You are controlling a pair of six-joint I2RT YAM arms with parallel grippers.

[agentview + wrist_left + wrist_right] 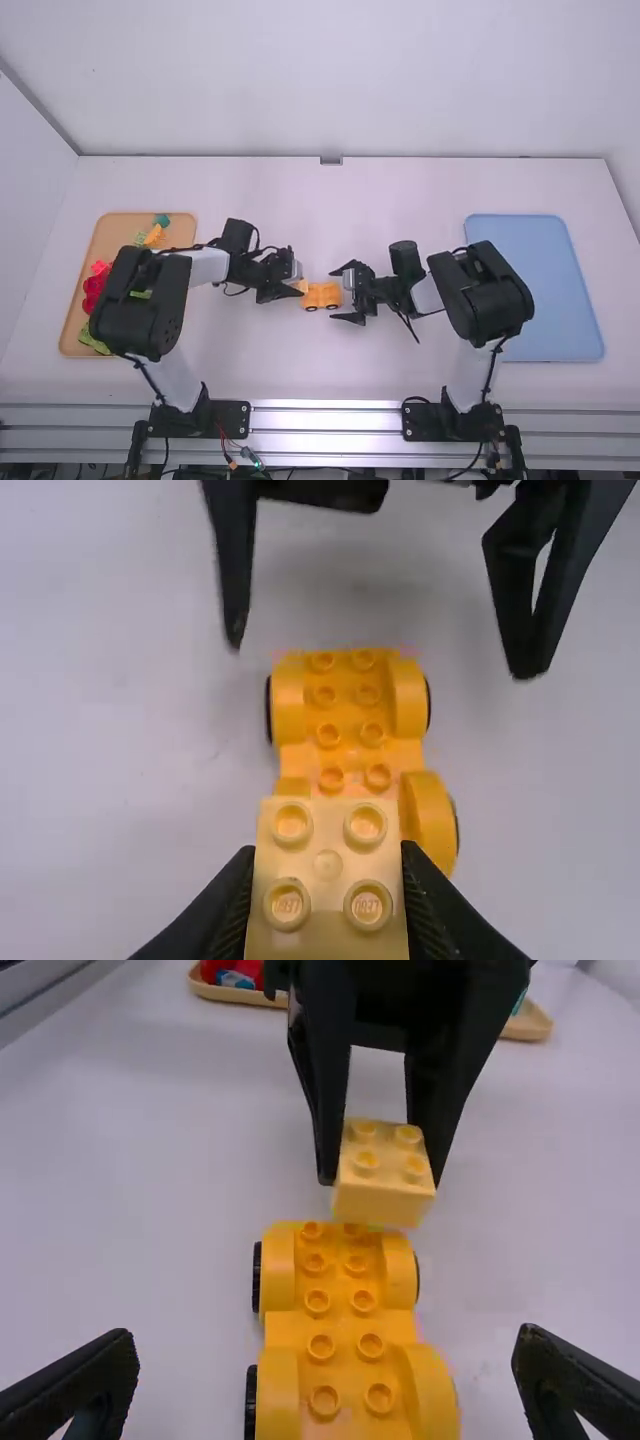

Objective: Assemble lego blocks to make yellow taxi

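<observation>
White wall (pixel 330 80) rises behind the white table (pixel 330 370). Tan tray (pixel 112 235), at left, contains red pieces (pixel 94 288), a yellow-orange piece (pixel 155 236), a teal piece (pixel 162 219) and green pieces (pixel 92 343). Blue tray (pixel 560 300) lies at right. Yellow wheeled base (pixel 322 294) sits mid-table between the grippers, studs up, long axis running left to right, wheels along its near and far sides; which end is its front cannot be told. Left gripper (pixel 296 290): fingers closed on a pale yellow block (pixel 384 1175), studs up, at the base's left end; contact with the base cannot be determined. Right gripper (pixel 343 293): fingers wide apart, holding nothing, by the base's right end.
</observation>
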